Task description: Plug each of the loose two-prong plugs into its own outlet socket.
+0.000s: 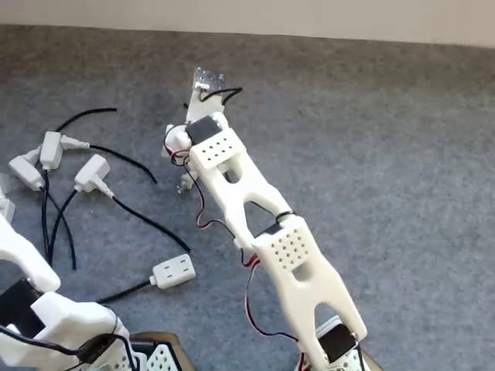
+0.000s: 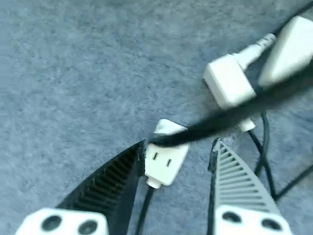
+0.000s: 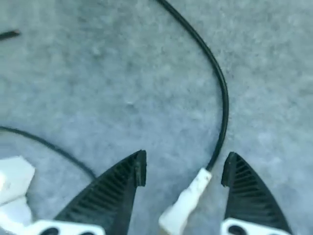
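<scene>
Overhead, we see a bench [image 1: 387,154] covered in grey, carpet-like fabric. At the far left a cluster of three white cable ends [image 1: 50,148] lies close together, each trailing a black lead; from this height we cannot tell which are plugs and which are sockets. Below them, in the lower left corner, sits the white left arm [image 1: 54,317]. A little to the right, apart from the cluster, a white socket block [image 1: 174,270] lies flat with its slots facing up, its lead running off toward the lower left. Further right, the right arm [image 1: 271,232] slants from the lower edge up and leftward across the middle of the bench, with red and black wires along it. Its wrist ends near the right of the cluster.

From the left wrist, we see the left tool [image 2: 178,147] spread wide with nothing in its grasp. A white outlet socket [image 2: 166,164] lies on the fabric below the fingers, its two slots facing the camera and one edge seemingly close against the dark finger [image 2: 117,181]. We cannot tell whether they touch. A blurred black cable [image 2: 220,120] crosses just above the socket. Beyond it, two white blocks on leads [image 2: 230,85] lie side by side.

From the right wrist, we see the right tool [image 3: 186,159] also spread wide and holding nothing. A small white plug [image 3: 188,205] lies between its fingers, touching neither, and its thin black cord [image 3: 222,98] curves away across the fabric.
</scene>
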